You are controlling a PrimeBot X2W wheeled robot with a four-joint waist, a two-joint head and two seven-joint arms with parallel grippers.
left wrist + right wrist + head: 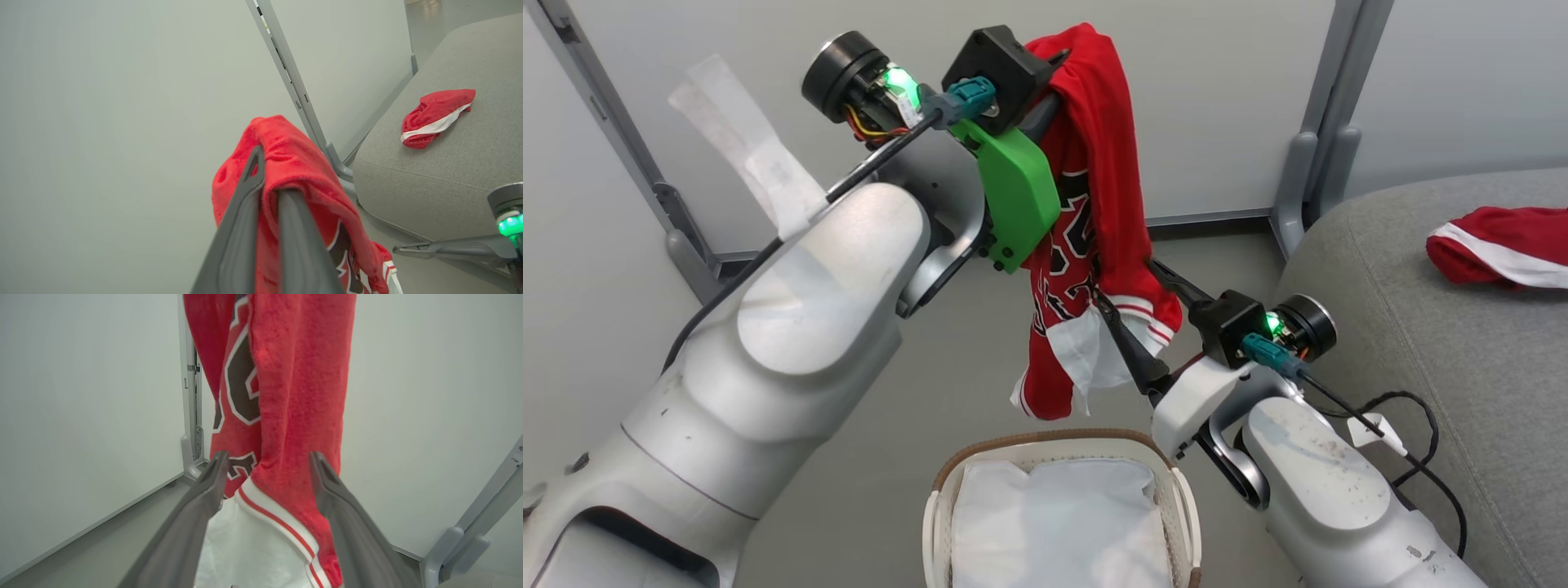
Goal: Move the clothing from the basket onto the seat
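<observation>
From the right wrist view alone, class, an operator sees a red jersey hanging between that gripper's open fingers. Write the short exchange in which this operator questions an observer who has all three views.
Operator: What is holding the jersey up?
Observer: The left gripper, shut on its top fold, so it hangs above the basket.
Operator: Where is the seat from here?
Observer: On the robot's right, with the red shorts already lying on it.
</observation>
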